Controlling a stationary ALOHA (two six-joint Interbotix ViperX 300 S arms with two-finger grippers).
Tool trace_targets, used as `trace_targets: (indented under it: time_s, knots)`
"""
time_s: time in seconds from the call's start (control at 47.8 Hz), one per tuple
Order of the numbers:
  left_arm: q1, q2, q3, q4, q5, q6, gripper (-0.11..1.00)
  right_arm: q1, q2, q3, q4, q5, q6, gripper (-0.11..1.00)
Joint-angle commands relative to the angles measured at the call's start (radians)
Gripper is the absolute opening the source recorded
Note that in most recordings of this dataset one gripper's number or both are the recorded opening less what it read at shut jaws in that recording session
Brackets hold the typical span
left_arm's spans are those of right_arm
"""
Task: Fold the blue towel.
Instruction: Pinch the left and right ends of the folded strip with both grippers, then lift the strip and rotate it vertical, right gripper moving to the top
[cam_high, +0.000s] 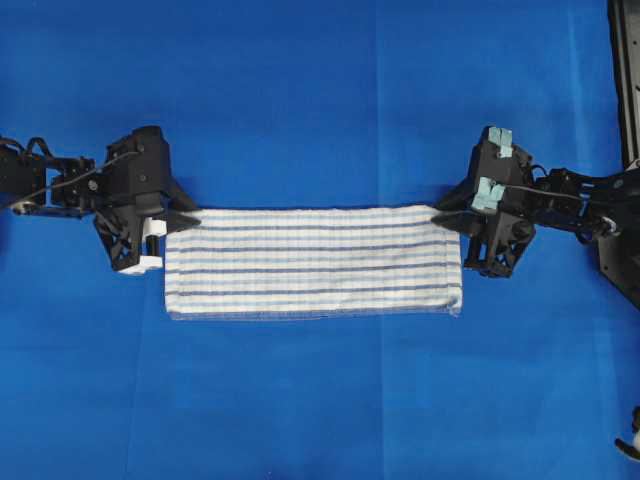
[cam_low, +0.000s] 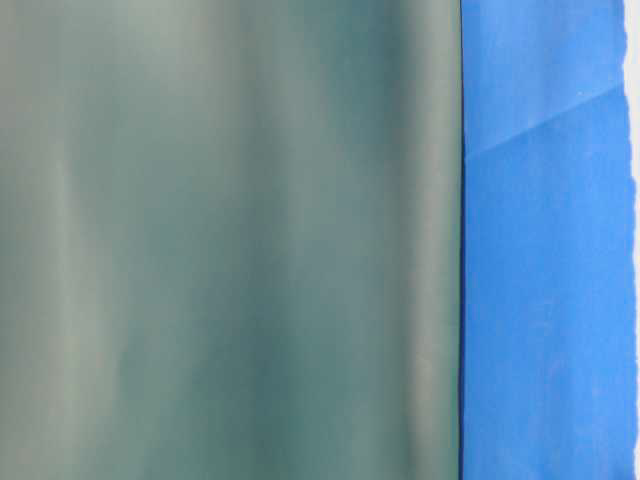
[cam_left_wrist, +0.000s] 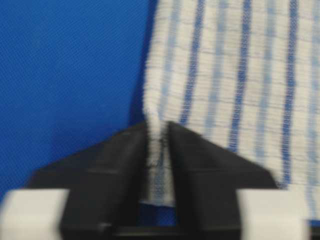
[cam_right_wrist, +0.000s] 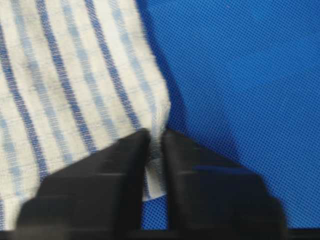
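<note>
The blue towel, white woven cloth with thin dark-blue and light-blue stripes running lengthwise, lies flat as a long left-to-right rectangle mid-counter. Its far left and far right corners are pinched up into small folds.

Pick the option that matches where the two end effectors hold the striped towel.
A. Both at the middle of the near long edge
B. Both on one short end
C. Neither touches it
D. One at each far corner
D: the left end effector and right end effector each pinch a far corner of the blue towel, at opposite ends.
</note>
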Motion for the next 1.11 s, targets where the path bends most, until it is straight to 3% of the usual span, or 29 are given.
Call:
trace_targets:
  time_s: [0.0, 0.063, 0.314, 0.754, 1.089]
  knots:
    - [0.003, -0.006, -0.011, -0.003, 0.012, -0.002, 0.04, 0.005, -0.008, -0.008, 0.003, -0.005, -0.003, 0.11]
    - [0.002, -0.005, -0.011, -0.003, 0.023, 0.0, 0.02, 0.006, -0.006, -0.009, 0.003, -0.005, -0.003, 0.03]
    - [0.003, -0.041, -0.02, -0.002, 0.06, 0.002, 0.02, 0.008, -0.023, -0.009, 0.003, -0.002, -0.002, 0.03]
    - [0.0, -0.311, -0.087, -0.002, 0.284, 0.0, 0.01, -0.014, -0.288, -0.017, -0.003, 0.17, -0.006, 0.03]
    - [-0.032, -0.385, -0.097, -0.005, 0.307, -0.034, 0.01, -0.015, -0.382, -0.031, -0.003, 0.236, -0.006, 0.03]
